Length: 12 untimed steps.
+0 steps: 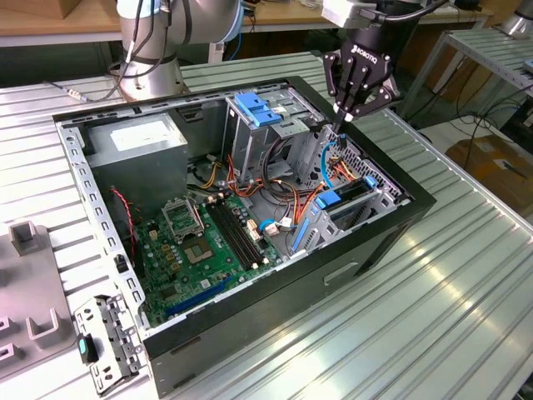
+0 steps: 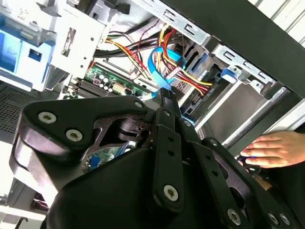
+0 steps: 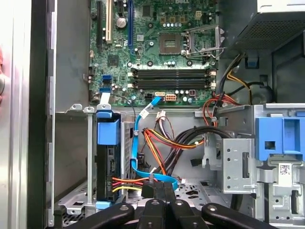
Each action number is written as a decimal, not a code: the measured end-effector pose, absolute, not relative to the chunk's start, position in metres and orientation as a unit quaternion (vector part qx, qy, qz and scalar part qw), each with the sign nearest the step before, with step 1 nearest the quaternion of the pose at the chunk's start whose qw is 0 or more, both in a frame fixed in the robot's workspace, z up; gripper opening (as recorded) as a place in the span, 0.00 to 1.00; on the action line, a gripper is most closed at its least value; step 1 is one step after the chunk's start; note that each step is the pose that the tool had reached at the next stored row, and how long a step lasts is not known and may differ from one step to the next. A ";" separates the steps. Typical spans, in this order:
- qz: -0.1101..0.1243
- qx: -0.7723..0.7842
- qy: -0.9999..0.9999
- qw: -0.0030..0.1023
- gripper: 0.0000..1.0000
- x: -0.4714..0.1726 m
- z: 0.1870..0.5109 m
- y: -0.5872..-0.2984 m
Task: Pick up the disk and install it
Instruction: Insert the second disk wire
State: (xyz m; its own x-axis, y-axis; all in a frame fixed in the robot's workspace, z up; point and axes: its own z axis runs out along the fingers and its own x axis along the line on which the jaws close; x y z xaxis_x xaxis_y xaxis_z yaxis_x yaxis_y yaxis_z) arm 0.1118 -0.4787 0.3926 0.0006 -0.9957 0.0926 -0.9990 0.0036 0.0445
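Jaws: pressed together to a narrow tip in both wrist views, with no disk between them. Whether they pinch anything small at the very tip cannot be told.
Gripper point(image 1: 340, 117): hangs tip-down over the open computer case point(image 1: 375, 250), above the bay end toward the exterior view's right.
Nearest thing: a blue flat cable point(image 3: 136, 143) loops just beside the fingertips point(image 3: 157, 188). Red, yellow and orange power leads point(image 3: 126, 182) run close by toward the bay.
The disk point(image 3: 107, 162): stands edge-on inside the lower bay and apart from the gripper. Its blue plastic bracket is at the top edge. In the exterior view the disk point(image 1: 340, 200) sits low in the metal bay toward the case's right-hand corner.
Done, by judgement: pick-up and placing look complete, since the disk is in its slot and the gripper carries nothing of that size.
Left, by judgement: whether the disk is pushed fully home, and whether the cables are plugged into it, does not show clearly. The work now seems to be around the cabling.
Surroundings: the motherboard point(image 3: 157, 47) lies beyond the bay. The tall cage with the blue top point(image 1: 254, 108) stands beside it, and the grey power-supply box point(image 1: 137, 142) fills the far corner.
Person: a hand point(image 2: 276, 148) rests on the outer edge of the case in the second wrist view.
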 end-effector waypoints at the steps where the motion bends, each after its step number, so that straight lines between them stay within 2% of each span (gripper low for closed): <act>1: 0.019 0.705 -0.707 0.051 0.17 0.112 0.392 -0.478; 2: 0.021 0.705 -0.707 0.053 0.17 0.112 0.391 -0.478; 3: 0.023 0.705 -0.707 0.054 0.24 0.112 0.390 -0.477; 7: 0.030 0.705 -0.706 0.062 0.24 0.112 0.385 -0.474; 8: 0.033 0.704 -0.706 0.065 0.24 0.112 0.385 -0.474; 10: 0.046 0.703 -0.705 0.078 0.24 0.112 0.384 -0.474; 12: 0.051 0.703 -0.705 0.082 0.24 0.112 0.381 -0.474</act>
State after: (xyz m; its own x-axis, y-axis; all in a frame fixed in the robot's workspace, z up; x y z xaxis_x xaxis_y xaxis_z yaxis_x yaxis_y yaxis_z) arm 0.1122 -0.4737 0.3810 0.0005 -0.9824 0.1868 -0.9990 0.0079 0.0440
